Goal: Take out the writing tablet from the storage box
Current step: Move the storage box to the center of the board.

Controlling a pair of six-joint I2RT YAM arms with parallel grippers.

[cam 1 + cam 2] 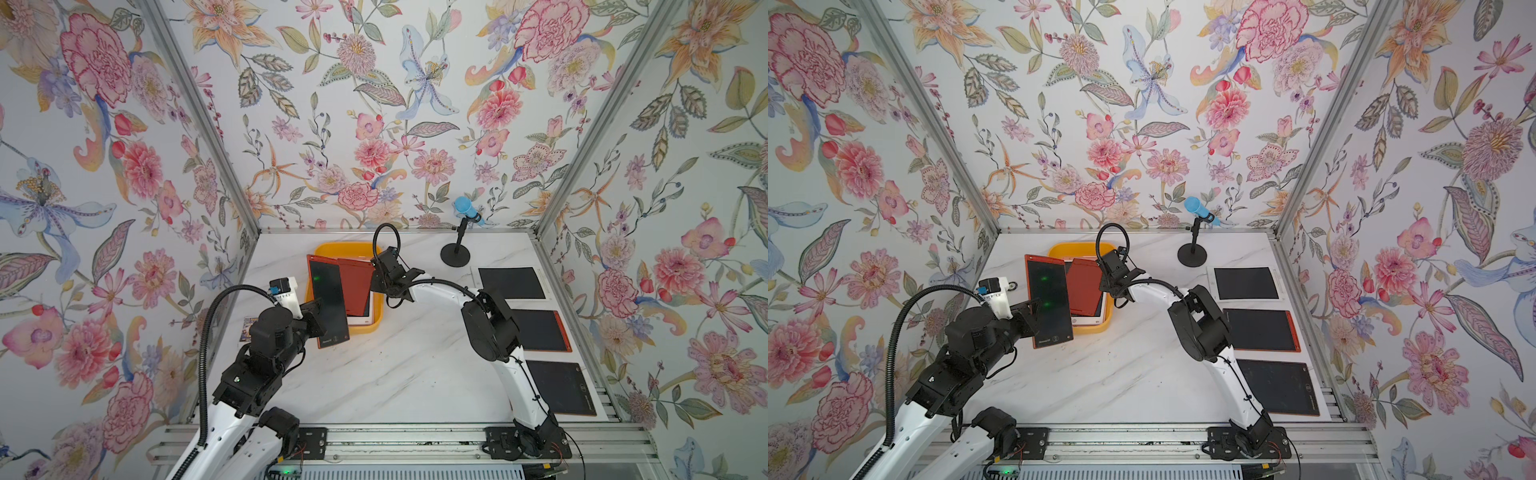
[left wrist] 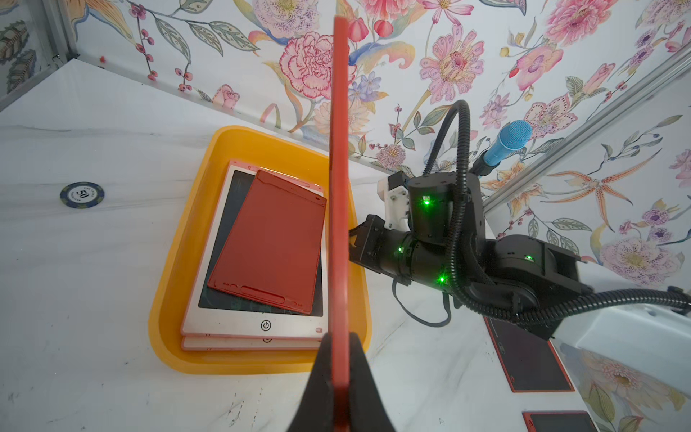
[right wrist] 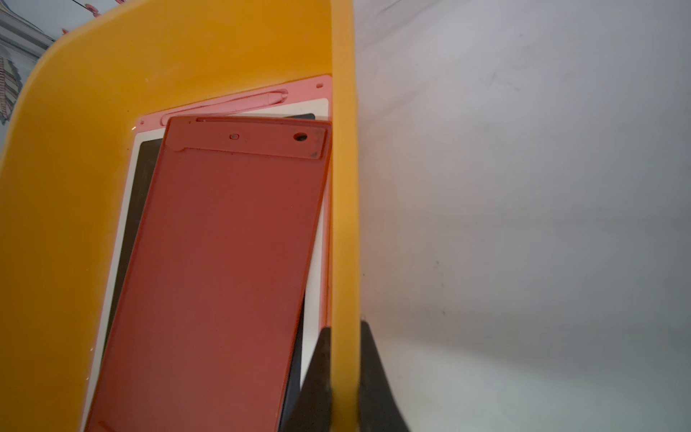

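The yellow-orange storage box (image 1: 328, 249) (image 2: 168, 299) sits at the back of the table. My left gripper (image 2: 339, 336) (image 1: 318, 316) is shut on the left edge of a red-framed writing tablet (image 1: 330, 303) (image 1: 1048, 299). That tablet is lifted clear above the box's left side and shows edge-on in the left wrist view (image 2: 338, 187). My right gripper (image 3: 344, 329) (image 1: 380, 286) is shut on the box's right wall (image 3: 344, 187). Inside the box a red tablet (image 2: 269, 247) (image 3: 224, 262) lies face down on two white-and-pink tablets (image 2: 254, 329).
Three dark-screened tablets (image 1: 511, 282) (image 1: 540, 330) (image 1: 559, 386) lie in a row along the table's right side. A blue microphone on a black stand (image 1: 457, 249) is at the back right. A poker chip (image 2: 82, 194) lies left of the box.
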